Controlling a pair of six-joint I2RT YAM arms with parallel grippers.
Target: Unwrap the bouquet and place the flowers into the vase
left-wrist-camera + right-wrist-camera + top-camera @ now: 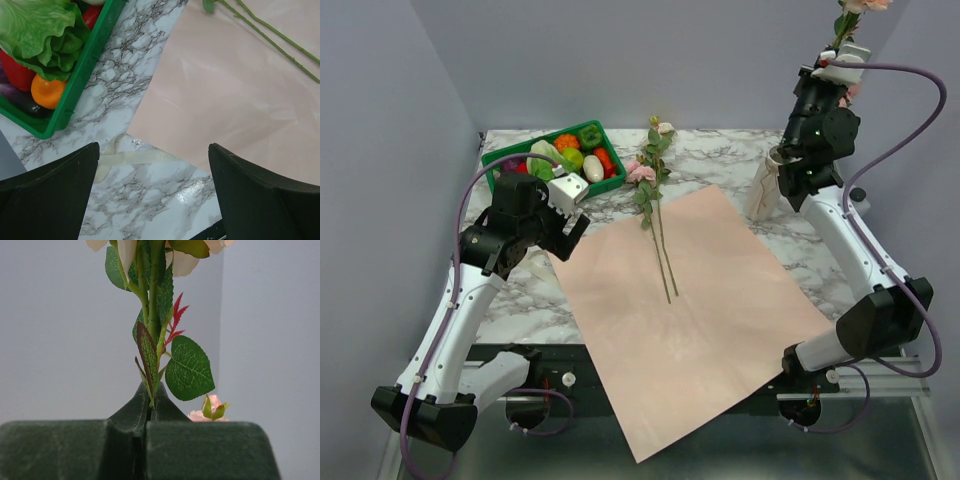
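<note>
Marble-patterned table (720, 150) between plain, seemingly grey-lavender walls (620, 60).

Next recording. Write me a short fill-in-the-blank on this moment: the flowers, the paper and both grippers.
1. The right gripper has its jaws shut on the ____ of a flower.
2. The left gripper has its jaws ____, holding nothing.
3. ____ long stems lie on the pink paper.
Missing words: stem; open; two.
</note>
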